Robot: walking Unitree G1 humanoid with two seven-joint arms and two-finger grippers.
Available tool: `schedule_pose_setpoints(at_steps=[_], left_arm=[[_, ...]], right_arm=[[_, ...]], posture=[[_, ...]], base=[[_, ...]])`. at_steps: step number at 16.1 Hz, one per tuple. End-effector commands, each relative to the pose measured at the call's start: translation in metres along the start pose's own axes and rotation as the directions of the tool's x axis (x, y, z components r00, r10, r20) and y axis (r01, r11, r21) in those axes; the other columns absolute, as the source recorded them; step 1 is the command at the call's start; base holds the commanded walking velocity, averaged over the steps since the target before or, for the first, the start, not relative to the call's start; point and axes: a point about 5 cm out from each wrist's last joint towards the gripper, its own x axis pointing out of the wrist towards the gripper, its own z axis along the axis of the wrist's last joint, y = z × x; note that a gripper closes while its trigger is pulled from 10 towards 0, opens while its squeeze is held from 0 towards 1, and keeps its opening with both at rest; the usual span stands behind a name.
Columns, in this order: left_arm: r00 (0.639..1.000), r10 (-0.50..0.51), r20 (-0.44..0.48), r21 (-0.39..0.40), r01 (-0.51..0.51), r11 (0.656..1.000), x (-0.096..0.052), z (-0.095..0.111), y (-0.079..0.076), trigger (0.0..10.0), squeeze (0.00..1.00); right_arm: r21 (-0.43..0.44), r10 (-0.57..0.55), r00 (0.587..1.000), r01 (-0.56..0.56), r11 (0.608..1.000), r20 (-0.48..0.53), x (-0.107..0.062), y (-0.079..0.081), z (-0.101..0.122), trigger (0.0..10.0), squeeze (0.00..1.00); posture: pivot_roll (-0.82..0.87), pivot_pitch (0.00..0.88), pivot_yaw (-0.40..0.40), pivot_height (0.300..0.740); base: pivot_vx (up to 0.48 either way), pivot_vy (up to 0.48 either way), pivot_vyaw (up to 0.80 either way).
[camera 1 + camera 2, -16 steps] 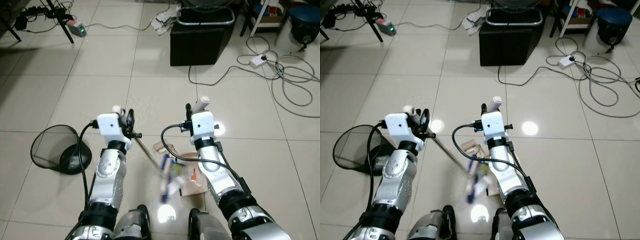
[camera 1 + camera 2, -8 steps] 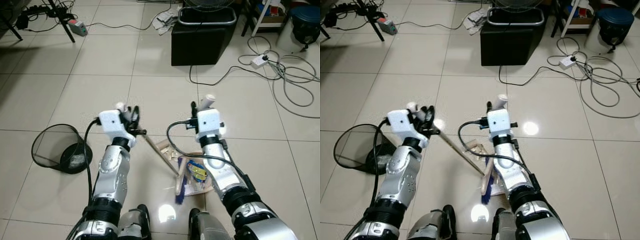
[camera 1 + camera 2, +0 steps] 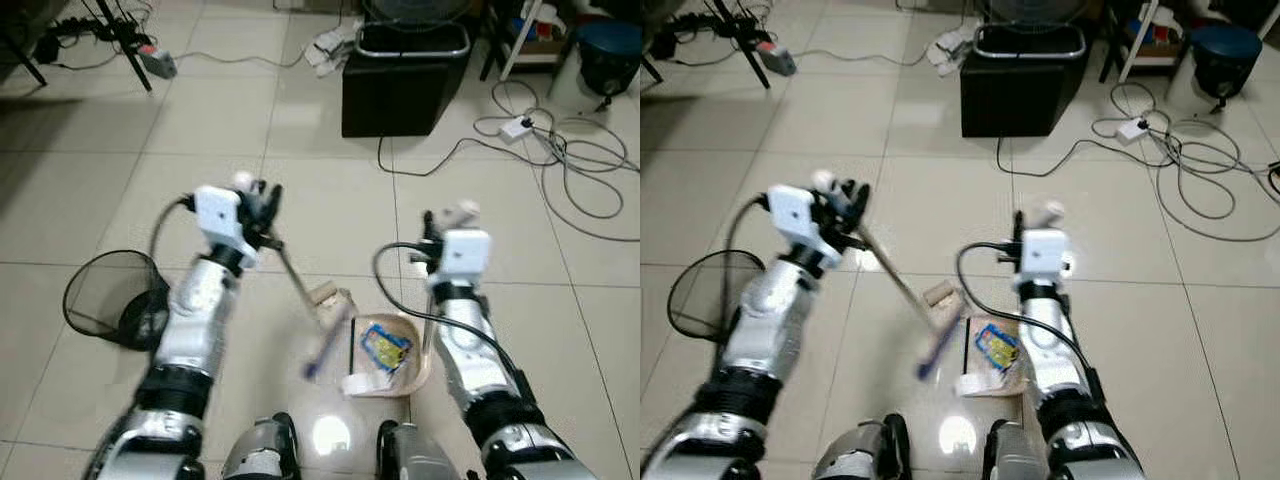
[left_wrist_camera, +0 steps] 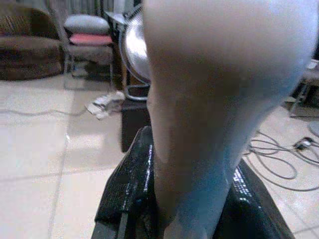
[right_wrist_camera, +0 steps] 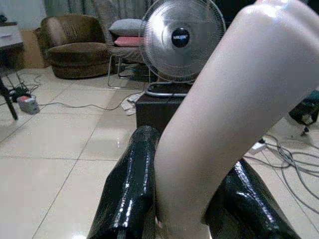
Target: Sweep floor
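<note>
Your left end effector [image 3: 262,205] is pinched on the top of the broom handle [image 3: 296,282], its black fingers [image 4: 130,184] pressed against the pale shaft, and your right end effector [image 3: 443,222] is clamped the same way on the upright handle of the dustpan [image 3: 392,345]. The dustpan sits flat on the floor tiles just in front of the robot's feet, already holding a blue-and-yellow wrapper [image 3: 382,343] and a white scrap [image 3: 358,384]. The broom head [image 3: 328,345] is blurred at the pan's left lip, with a small cardboard piece [image 3: 328,294] on the floor just beyond it.

To do this stroke well, keep the pan's lip pressed flat to the tile so nothing slides beneath it, and hold the right arm steady while the left does the work. Draw the bristles low and short from behind the cardboard piece towards the pan mouth. A fast flick would likely scatter the light wrapper back out, so slow down near the lip
</note>
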Motion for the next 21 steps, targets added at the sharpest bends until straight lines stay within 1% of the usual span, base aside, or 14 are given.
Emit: schedule_pose_setpoints(at_steps=[1, 3, 4, 5, 6, 9, 11, 13, 15, 16, 17, 18, 20, 21], left_arm=[[1.000, -0.005, 0.027, 0.005, 0.005, 1.000, 0.001, 0.005, 0.005, 10.0, 0.00], [1.000, 0.007, 0.015, 0.067, -0.008, 0.998, -0.002, 0.008, 0.022, 10.0, 0.00], [1.000, 0.011, 0.012, 0.073, -0.012, 0.997, -0.002, 0.008, 0.024, 10.0, 0.00], [1.000, 0.029, -0.011, 0.114, -0.028, 0.993, -0.007, 0.008, 0.032, 10.0, 0.00], [0.998, 0.049, -0.028, 0.129, -0.045, 0.991, -0.010, 0.007, 0.037, 10.0, 0.00], [0.987, 0.129, -0.097, 0.182, -0.110, 0.977, -0.027, -0.002, 0.052, 10.0, 0.00], [0.980, 0.161, -0.121, 0.212, -0.133, 0.968, -0.038, -0.005, 0.058, 10.0, 0.00], [0.973, 0.188, -0.134, 0.222, -0.156, 0.962, -0.050, -0.008, 0.061, 10.0, 0.00], [0.968, 0.210, -0.138, 0.231, -0.175, 0.957, -0.059, -0.011, 0.060, 10.0, 0.00], [0.965, 0.222, -0.142, 0.236, -0.185, 0.954, -0.062, -0.012, 0.060, 10.0, 0.00], [0.960, 0.238, -0.149, 0.240, -0.199, 0.950, -0.066, -0.012, 0.062, 10.0, 0.00], [0.954, 0.252, -0.163, 0.245, -0.208, 0.947, -0.067, -0.013, 0.062, 10.0, 0.00], [0.950, 0.249, -0.189, 0.255, -0.197, 0.947, -0.072, -0.017, 0.059, 10.0, 0.00], [0.951, 0.249, -0.185, 0.256, -0.198, 0.946, -0.073, -0.017, 0.057, 10.0, 0.00]], right_arm=[[0.019, 0.001, 1.000, -0.002, 1.000, 0.029, -0.001, -0.001, 0.004, 10.0, 0.00], [0.048, -0.016, 0.995, 0.011, 0.999, 0.096, 0.000, -0.017, 0.018, 10.0, 0.00], [0.054, -0.017, 0.994, 0.011, 0.998, 0.104, 0.001, -0.018, 0.020, 10.0, 0.00], [0.077, -0.008, 0.990, -0.003, 0.997, 0.142, 0.001, -0.025, 0.032, 10.0, 0.00], [0.096, -0.006, 0.987, -0.009, 0.995, 0.158, 0.001, -0.028, 0.038, 10.0, 0.00], [0.155, -0.001, 0.983, -0.028, 0.988, 0.186, -0.001, -0.038, 0.063, 10.0, 0.00], [0.186, -0.001, 0.980, -0.036, 0.982, 0.198, -0.001, -0.043, 0.079, 10.0, 0.00], [0.199, -0.011, 0.980, -0.029, 0.980, 0.197, 0.000, -0.048, 0.093, 10.0, 0.00], [0.310, -0.105, 0.980, 0.048, 0.950, 0.169, 0.001, -0.059, 0.099, 10.0, 0.00], [0.348, -0.127, 0.979, 0.065, 0.935, 0.158, 0.002, -0.062, 0.102, 10.0, 0.00], [0.387, -0.127, 0.978, 0.054, 0.920, 0.164, 0.004, -0.062, 0.112, 10.0, 0.00], [0.417, -0.092, 0.982, 0.015, 0.909, 0.164, 0.008, -0.059, 0.120, 10.0, 0.00], [0.440, -0.002, 0.987, -0.071, 0.895, 0.163, 0.019, -0.052, 0.135, 10.0, 0.00], [0.446, 0.003, 0.985, -0.080, 0.892, 0.170, 0.023, -0.052, 0.142, 10.0, 0.00]], posture=[[-0.04, 0.059, 0.070, 0.740], [-0.05, 0.034, 0.069, 0.740], [-0.05, 0.025, 0.067, 0.740], [-0.05, 0.017, 0.062, 0.740], [-0.05, 0.016, 0.059, 0.740], [-0.05, 0.009, 0.055, 0.740], [-0.05, 0.015, 0.054, 0.740], [-0.05, 0.018, 0.052, 0.740], [-0.05, 0.014, 0.053, 0.740], [-0.06, 0.011, 0.054, 0.740], [-0.06, 0.011, 0.054, 0.740], [-0.06, 0.009, 0.057, 0.740], [-0.06, 0.006, 0.052, 0.740], [-0.06, 0.006, 0.049, 0.740]], base=[[0.000, 0.000, 0.00], [0.000, 0.000, 0.00], [0.000, 0.000, 0.00], [0.000, 0.000, 0.00], [0.000, 0.000, 0.00], [0.000, 0.000, 0.00], [0.000, 0.000, 0.00], [0.000, 0.000, 0.00], [0.000, 0.000, 0.00], [0.000, 0.000, 0.00], [0.000, 0.000, 0.00], [0.000, 0.000, 0.00], [0.000, 0.000, 0.00], [0.000, 0.000, 0.00]])
